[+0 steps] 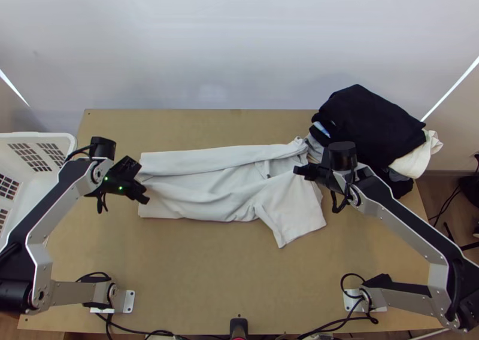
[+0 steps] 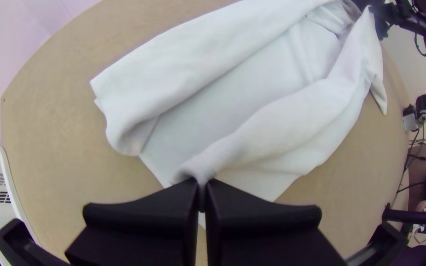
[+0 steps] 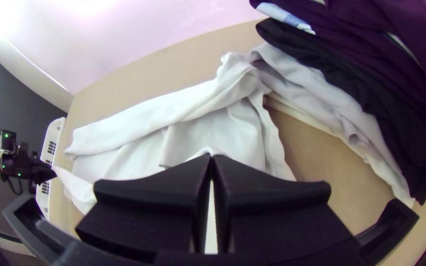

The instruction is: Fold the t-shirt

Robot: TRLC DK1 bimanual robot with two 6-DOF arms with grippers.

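The white t-shirt point(image 1: 221, 184) lies lengthwise across the table, its far side folded inward in a long strip and its near side lifted and partly turned over, with a sleeve spread at the right. At its left end is my left gripper point(image 1: 143, 187); in the left wrist view the left gripper point(image 2: 201, 184) is shut on the hem's gathered edge. My right gripper point(image 1: 299, 171) is over the shirt's right part, near the collar; in the right wrist view the right gripper point(image 3: 212, 160) is shut on a raised bit of the white cloth point(image 3: 154, 133).
A pile of dark and light clothes point(image 1: 371, 124) stands at the table's back right, touching or close to the shirt's collar end. A white basket point(image 1: 69, 142) is at the left edge. Bare wooden table point(image 1: 209, 274) lies on the near side.
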